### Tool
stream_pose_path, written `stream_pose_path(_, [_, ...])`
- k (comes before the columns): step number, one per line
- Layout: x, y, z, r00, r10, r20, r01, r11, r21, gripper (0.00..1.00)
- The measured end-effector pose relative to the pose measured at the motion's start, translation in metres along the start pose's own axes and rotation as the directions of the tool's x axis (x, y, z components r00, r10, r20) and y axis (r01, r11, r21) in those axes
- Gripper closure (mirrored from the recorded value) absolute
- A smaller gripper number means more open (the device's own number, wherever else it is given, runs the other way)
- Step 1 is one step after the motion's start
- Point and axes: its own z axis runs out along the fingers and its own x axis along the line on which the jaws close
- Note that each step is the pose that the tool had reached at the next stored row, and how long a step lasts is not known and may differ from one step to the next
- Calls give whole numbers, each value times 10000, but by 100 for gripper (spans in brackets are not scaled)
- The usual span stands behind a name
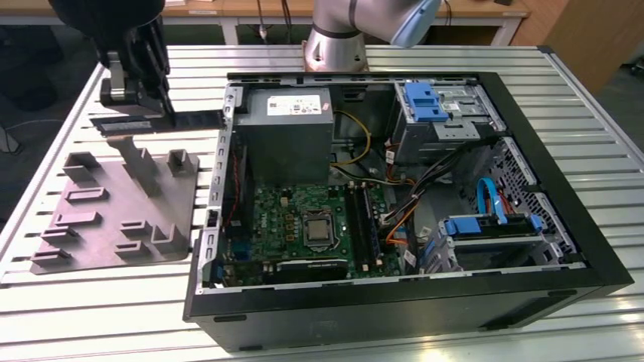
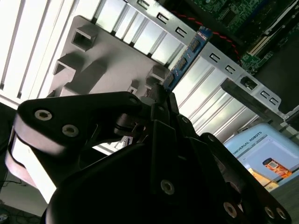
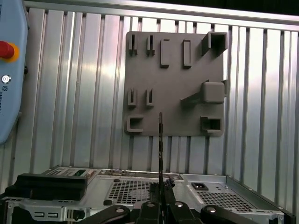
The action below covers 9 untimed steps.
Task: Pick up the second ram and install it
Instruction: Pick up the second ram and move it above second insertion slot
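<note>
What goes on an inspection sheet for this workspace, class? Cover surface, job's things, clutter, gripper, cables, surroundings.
Surface: slatted metal table bearing an open computer case.
Job's things: second ram held clear of the grey holder tray; motherboard exposed.
Clutter: nothing seen.
Grippers: gripper shut on the ram, beside the case.
Cables: yellow, orange and blue leads inside the case.
Surroundings: wooden desks behind; pendant with red button.

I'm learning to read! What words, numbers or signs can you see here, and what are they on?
Little text can be quoted here.
White sticker on the grey metal power-supply box: print too small to read.
Whitish label on the long thin dark memory stick held in the black claw: too small to read.
Dark lettering on the pale blue control pendant: a maker's name, UNIVERSAL ROBOTS.
</note>
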Motion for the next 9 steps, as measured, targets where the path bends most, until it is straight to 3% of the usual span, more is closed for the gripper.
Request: stream_pose_path(9, [8,-154,-4,10000,0,0,0,10000,-1,86])
